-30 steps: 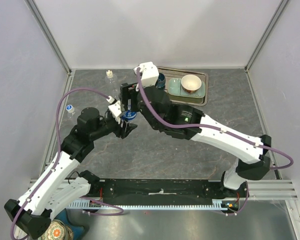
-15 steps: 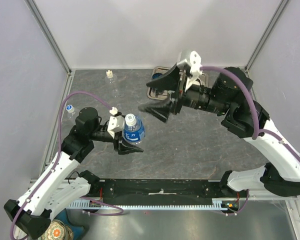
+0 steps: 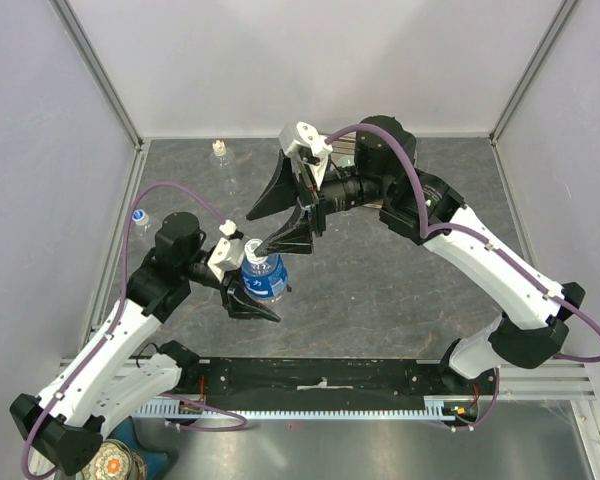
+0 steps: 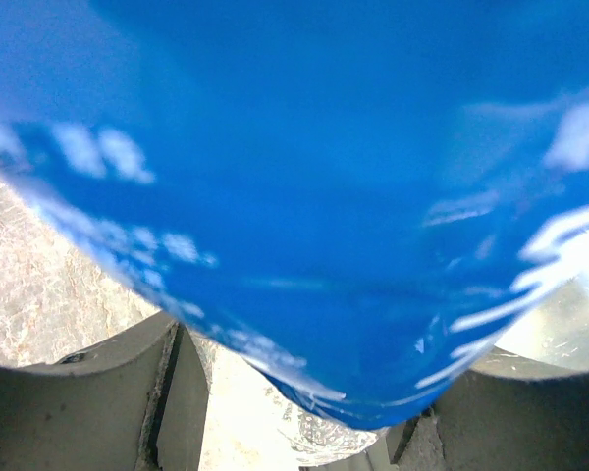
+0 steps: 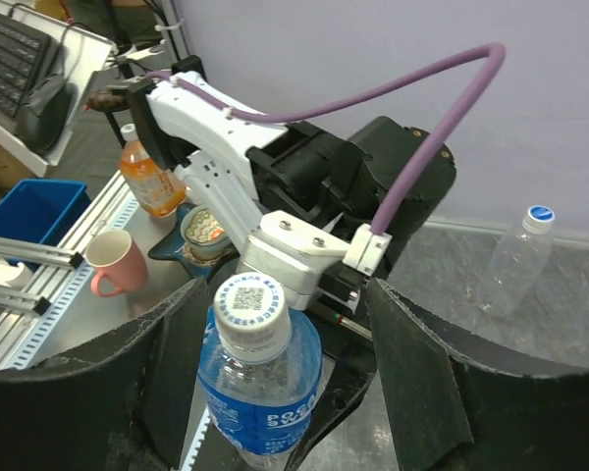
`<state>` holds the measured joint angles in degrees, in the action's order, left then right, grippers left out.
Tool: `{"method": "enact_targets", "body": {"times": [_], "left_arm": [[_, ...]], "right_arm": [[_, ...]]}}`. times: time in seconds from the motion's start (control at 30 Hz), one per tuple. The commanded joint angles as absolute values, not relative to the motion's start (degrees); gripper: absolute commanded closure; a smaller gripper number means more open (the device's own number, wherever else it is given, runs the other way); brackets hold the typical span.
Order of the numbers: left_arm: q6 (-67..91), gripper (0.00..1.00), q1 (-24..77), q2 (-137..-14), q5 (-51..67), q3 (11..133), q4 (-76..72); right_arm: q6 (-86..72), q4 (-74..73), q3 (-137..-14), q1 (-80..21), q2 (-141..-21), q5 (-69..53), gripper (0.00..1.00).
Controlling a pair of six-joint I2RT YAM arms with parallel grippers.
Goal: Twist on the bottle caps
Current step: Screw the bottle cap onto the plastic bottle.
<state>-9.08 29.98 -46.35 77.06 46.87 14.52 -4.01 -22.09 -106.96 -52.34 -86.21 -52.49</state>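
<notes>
My left gripper [image 3: 254, 292] is shut on a blue-labelled bottle [image 3: 264, 280] and holds it above the table, left of centre. The label [image 4: 304, 177] fills the left wrist view, with a finger at each lower corner. A white cap [image 5: 247, 312] printed with a code sits on this bottle's neck. My right gripper [image 3: 254, 234] reaches in from the back right. It is open, and its black fingers [image 5: 417, 383] stand either side of the cap without touching it. A clear bottle [image 3: 140, 219] with a blue-and-white cap stands at the far left. Another clear bottle [image 3: 220, 152] stands at the back.
The clear bottle [image 5: 513, 260] also shows at the right of the right wrist view, on the grey table [image 3: 380, 300]. A tray edge [image 3: 345, 147] peeks out behind the right arm. Metal frame posts and white walls close in the left, right and back sides.
Half a second ago my right gripper was drawn back to the right, away from the bottle. It has swung back, and its fingers now flank the cap. The left gripper keeps its hold.
</notes>
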Motion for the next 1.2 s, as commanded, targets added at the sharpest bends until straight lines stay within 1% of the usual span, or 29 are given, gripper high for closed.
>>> {"method": "enact_targets", "body": {"times": [0.0,0.4,0.6,0.73,0.77,0.83,0.87,0.93,0.97,1.0,1.03,1.1,1.13,1.17], "left_arm": [[-9.2,0.98,30.0,-46.0,79.2,49.0,12.1],[-8.8,0.98,30.0,-45.6,78.3,49.1,12.1],[-8.4,0.98,30.0,-45.5,77.9,49.3,12.2],[-8.4,0.98,30.0,-45.4,76.9,49.3,12.1],[-8.4,0.98,30.0,-45.3,76.6,49.3,12.1],[-8.2,0.98,30.0,-45.3,75.1,49.4,12.0],[-8.1,0.98,29.9,-45.2,74.7,49.4,11.7],[-7.7,0.98,29.8,-45.1,73.0,49.3,11.4],[-7.6,0.98,29.6,-45.1,72.3,49.3,11.1],[-7.0,0.98,29.6,-45.0,71.2,49.4,10.9],[-6.9,0.98,29.5,-45.0,69.3,49.4,10.6],[-6.9,0.98,29.4,-45.0,67.0,49.5,10.4],[-6.9,0.98,29.4,-44.8,63.8,49.7,10.2],[-6.9,0.98,29.4,-44.7,62.2,49.7,10.0]], "right_arm": [[-7.5,-15.5,-107.5,-52.3,-86.0,-58.6,0.29],[-11.0,-12.1,-104.9,-52.3,-87.6,-61.3,0.33],[-11.3,-12.1,-103.8,-52.3,-87.3,-61.4,0.37],[-11.5,-12.2,-103.0,-52.3,-86.6,-61.6,0.45],[-11.5,-12.1,-102.7,-52.3,-86.4,-61.5,0.5],[-11.3,-12.1,-102.2,-52.3,-85.7,-60.9,0.56],[-11.3,-12.1,-101.8,-52.3,-85.6,-60.9,0.6],[-11.2,-12.0,-101.3,-52.3,-84.9,-60.7,0.65],[-11.0,-12.1,-100.6,-52.2,-84.6,-59.9,0.72],[-10.7,-12.2,-100.2,-52.2,-84.1,-59.4,0.76],[-10.5,-12.2,-99.8,-52.3,-83.9,-58.7,0.79],[-10.3,-12.6,-98.7,-52.3,-83.1,-56.3,0.81],[-9.8,-12.8,-98.4,-52.3,-82.8,-55.2,0.83],[-9.6,-13.3,-97.8,-52.3,-82.5,-53.7,0.89]]}}
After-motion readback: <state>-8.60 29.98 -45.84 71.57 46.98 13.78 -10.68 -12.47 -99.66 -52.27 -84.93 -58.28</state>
